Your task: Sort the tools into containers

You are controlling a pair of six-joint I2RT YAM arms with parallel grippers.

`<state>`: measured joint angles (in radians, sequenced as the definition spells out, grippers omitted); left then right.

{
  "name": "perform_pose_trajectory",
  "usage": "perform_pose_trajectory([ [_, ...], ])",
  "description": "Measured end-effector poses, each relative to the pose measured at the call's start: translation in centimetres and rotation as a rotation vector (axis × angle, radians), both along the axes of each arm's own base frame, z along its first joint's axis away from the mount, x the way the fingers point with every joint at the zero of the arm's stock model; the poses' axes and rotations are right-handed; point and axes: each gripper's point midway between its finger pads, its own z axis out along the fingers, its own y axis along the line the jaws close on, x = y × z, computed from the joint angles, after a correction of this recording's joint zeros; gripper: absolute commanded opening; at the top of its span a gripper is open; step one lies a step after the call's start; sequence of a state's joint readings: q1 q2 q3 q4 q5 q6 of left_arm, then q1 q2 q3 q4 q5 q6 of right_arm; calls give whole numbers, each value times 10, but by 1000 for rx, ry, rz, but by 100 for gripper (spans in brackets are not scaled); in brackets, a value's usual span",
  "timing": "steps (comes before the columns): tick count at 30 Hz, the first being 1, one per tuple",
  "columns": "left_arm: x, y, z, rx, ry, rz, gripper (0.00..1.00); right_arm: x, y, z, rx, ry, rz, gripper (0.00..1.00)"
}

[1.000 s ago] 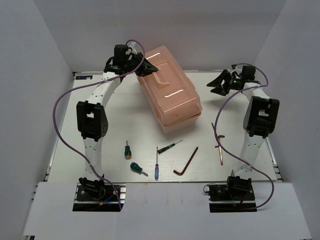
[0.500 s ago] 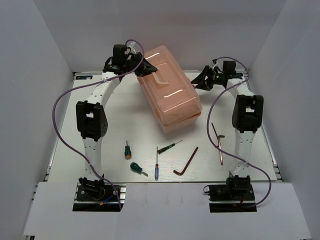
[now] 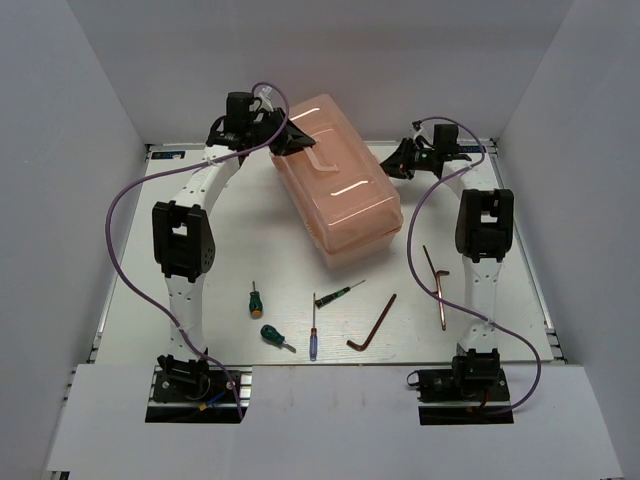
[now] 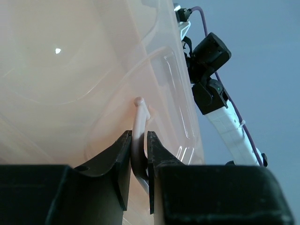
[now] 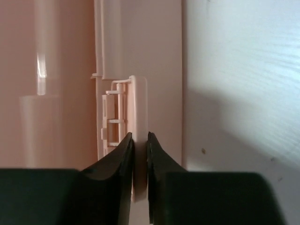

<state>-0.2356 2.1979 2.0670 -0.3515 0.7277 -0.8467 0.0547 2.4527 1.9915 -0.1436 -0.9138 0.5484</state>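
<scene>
One large thing fills the middle of the overhead frame: the translucent salmon-pink toolbox (image 3: 340,190). Its lid is down and it sits askew on the white table (image 3: 250,250), its long side running from upper left to lower right. Both of my arms reach up to it.

My left gripper (image 4: 139,137) is at the box's upper left end, narrowed onto the lid handle (image 4: 139,115) — the thin pink bar rises between my two dark fingers, which press it from both sides. My right gripper (image 5: 139,138) is at the box's upper right side, drawn in to a slit. It pinches the pink latch (image 5: 137,108) on the box's wall, with pale table to the right of it in that wrist view.

All the tools lie loose on the table below the box, in the lower half of the overhead frame.
- A long dark hex key (image 3: 376,322) lies slanted at lower centre.
- To its right, beside my right arm, lie a dark hex key (image 3: 433,265) and a copper hex key (image 3: 444,310) — close together, and I cannot tell whether they touch.
- The blue precision screwdriver (image 3: 312,332) lies nearly upright in the frame.
- The green precision screwdriver (image 3: 338,293) is tilted, just above and to the right of the blue one.
- Furthest left are the two stubby green-handled screwdrivers: one (image 3: 256,299) higher, the other (image 3: 274,336) lower and to its right.
</scene>
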Motion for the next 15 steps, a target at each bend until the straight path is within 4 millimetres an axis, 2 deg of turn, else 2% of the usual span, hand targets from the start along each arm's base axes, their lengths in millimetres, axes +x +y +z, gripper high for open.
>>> perform_pose_trajectory([
  [1, -1, 0, -2, -1, 4, -3, 0, 0, 2, 2, 9, -4, 3, 0],
  [7, -1, 2, -3, -8, 8, -12, 0, -1, 5, -1, 33, -13, 7, 0],
  [11, -2, 6, -2, -20, 5, -24, 0, -5, -1, 0, 23, -20, -17, 0],
  [15, -6, 9, 3, -37, 3, -39, 0, -9, -14, 4, 5, -18, -60, 0],
])
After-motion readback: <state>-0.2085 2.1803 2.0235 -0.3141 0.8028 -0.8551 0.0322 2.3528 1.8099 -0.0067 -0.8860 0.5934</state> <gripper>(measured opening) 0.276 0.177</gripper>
